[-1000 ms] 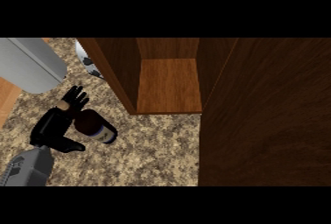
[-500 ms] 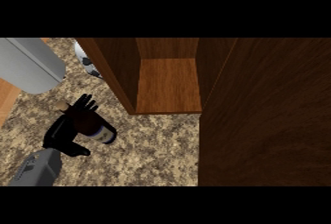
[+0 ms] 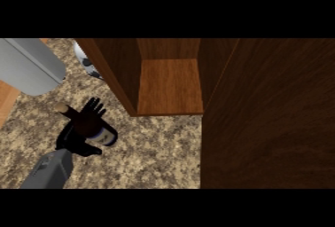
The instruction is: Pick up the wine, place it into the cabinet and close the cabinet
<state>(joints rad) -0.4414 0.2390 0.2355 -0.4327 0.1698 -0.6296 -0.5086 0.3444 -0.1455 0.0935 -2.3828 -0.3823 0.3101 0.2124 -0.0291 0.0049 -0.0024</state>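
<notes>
Although the wine [image 3: 91, 126] stands within the open left hand [image 3: 77, 136], not yet gripped, it is well short of the cabinet [image 3: 171, 86]: the dark bottle stands upright on the speckled bench [image 3: 150, 155], cork end toward the upper left, pale label facing out, with the black fingers [image 3: 95, 106] stretched out straight behind its body. The right hand shows nowhere in the head view. The likeliest trouble from here, as I judge it, is the bottle catching the cabinet's near side wall [image 3: 114, 75] on the way in, since that panel stands between the hand and the open shelf floor; a tilted bottle could also slip in the grasp or tip once set down. The wide dark door [image 3: 268, 115] hangs open on the right (it must be swung shut afterwards). A grey appliance [image 3: 29, 66] lies at the upper left, clear of the path.
</notes>
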